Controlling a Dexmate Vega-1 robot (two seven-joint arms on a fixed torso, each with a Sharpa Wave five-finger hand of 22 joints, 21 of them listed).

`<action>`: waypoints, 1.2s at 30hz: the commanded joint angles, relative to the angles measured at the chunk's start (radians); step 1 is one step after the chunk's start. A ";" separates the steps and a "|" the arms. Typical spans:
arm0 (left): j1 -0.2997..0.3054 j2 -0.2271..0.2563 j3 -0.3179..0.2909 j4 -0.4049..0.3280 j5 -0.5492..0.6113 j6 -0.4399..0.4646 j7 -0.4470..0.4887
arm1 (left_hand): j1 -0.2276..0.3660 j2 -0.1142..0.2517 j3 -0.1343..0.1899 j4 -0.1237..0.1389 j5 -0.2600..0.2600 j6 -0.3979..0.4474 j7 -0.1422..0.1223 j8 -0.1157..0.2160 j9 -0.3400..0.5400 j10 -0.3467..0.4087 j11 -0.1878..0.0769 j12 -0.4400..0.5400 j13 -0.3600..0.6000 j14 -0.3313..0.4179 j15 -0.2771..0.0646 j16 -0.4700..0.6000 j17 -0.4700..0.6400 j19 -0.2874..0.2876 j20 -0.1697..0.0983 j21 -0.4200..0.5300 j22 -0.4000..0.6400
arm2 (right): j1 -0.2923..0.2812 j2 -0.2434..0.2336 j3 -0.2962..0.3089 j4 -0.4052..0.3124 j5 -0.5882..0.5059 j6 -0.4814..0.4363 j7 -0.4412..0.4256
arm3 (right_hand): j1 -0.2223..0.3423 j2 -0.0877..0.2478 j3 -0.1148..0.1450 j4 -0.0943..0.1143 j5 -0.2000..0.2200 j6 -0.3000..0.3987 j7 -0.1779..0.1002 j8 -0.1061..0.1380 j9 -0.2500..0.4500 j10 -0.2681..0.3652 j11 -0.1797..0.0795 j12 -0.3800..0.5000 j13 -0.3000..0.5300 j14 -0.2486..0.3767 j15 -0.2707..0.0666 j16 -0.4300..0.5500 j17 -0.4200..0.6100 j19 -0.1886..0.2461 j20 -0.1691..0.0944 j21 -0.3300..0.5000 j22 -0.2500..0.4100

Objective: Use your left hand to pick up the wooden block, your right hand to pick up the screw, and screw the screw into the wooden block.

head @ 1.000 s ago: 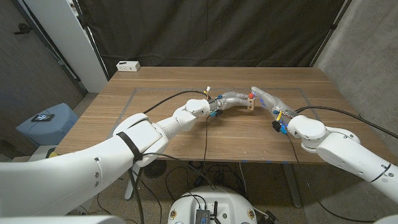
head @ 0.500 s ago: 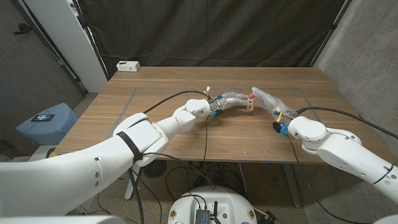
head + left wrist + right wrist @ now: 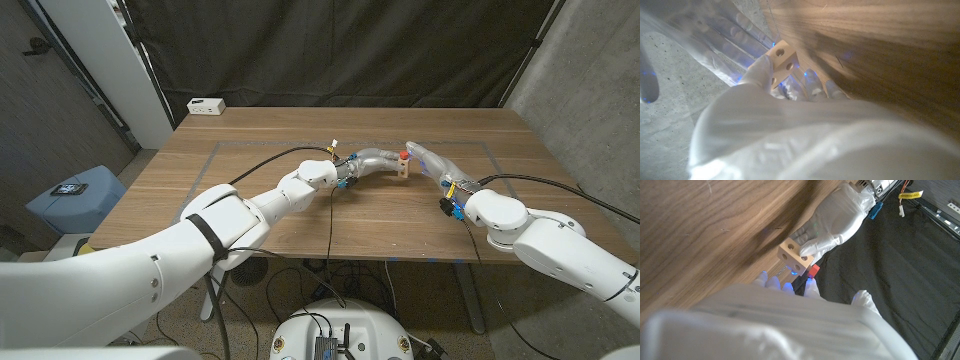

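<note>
Basically nothing has moved over the last second. The wooden table (image 3: 300, 215) carries the same layout, and the arms sit the same apart from a slight shift at the right forearm. That reads as a hold or a very slow turn, not a completed step.

The left hand (image 3: 372, 160) reaches toward the table's far edge, about mid-width, and grips the wooden block (image 3: 402, 168). The right wrist view shows it best: the left hand (image 3: 832, 220) wraps the wooden block (image 3: 793, 253) with the thumb over its top face, and drilled holes show on two sides. The left wrist view confirms the block (image 3: 781, 60) between its fingers.

The right hand (image 3: 432, 162) comes in from the table's right side and nearly meets the block. Its fingers are open and extended, just short of the block's face. Whether they actually touch the screw is not clear from any view.

The screw (image 3: 404, 155) shows as a red head on top of the block in the head view. From the right wrist it is a red piece (image 3: 813, 271) just beside the block, close to the right hand's fingertips.

Judgement: the task is in the threading stage, with the screw at the block but not visibly seated. No change across the frames suggests the turn has stalled or is too small to register. Next step likely needs a regrip and rotation by the right hand while the left keeps the block steady.
</note>
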 commanded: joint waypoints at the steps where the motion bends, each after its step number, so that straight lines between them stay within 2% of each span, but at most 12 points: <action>1: 0.014 0.011 -0.001 -0.031 0.000 -0.001 -0.002 | 0.000 0.007 0.002 0.006 0.007 0.008 -0.002 0.004 0.003 0.009 0.003 0.006 0.005 0.010 -0.059 0.005 0.001 0.004 -0.001 0.005 0.003 | -0.036 -0.008 0.021 -0.029 0.005 -0.002 -0.017 | -0.007 0.006 0.007 -0.003 0.009 0.009 -0.005 0.004 0.005 -0.173 0.008 0.006 0.003 -0.202 0.006 0.007 0.001 -0.003 0.006 0.006 0.003; 18: 0.035 0.026 0.000 -0.079 0.000 0.015 0.008 | 0.000 0.007 0.002 0.005 0.007 0.010 0.001 0.004 0.003 0.007 0.002 0.006 0.005 0.010 -0.058 0.005 0.001 0.003 0.000 0.005 0.003 | -0.070 -0.021 0.043 -0.064 0.003 -0.009 -0.023 | -0.005 0.006 0.008 -0.004 0.009 0.013 -0.008 0.005 0.005 -0.167 0.011 0.007 0.003 -0.198 0.007 0.008 0.001 -0.002 0.006 0.007 0.003; 36: 0.011 -0.002 -0.002 -0.010 -0.004 0.003 0.001 | -0.001 0.006 0.002 0.005 0.007 0.010 0.002 0.004 0.003 0.006 0.003 0.005 0.005 0.010 -0.060 0.005 0.001 0.004 -0.001 0.005 0.003 | -0.077 -0.024 0.046 -0.088 0.007 -0.024 -0.017 | -0.003 0.007 0.010 -0.005 0.009 0.022 -0.007 0.006 0.005 -0.161 0.011 0.008 0.003 -0.195 0.008 0.008 0.000 0.000 0.004 0.007 0.003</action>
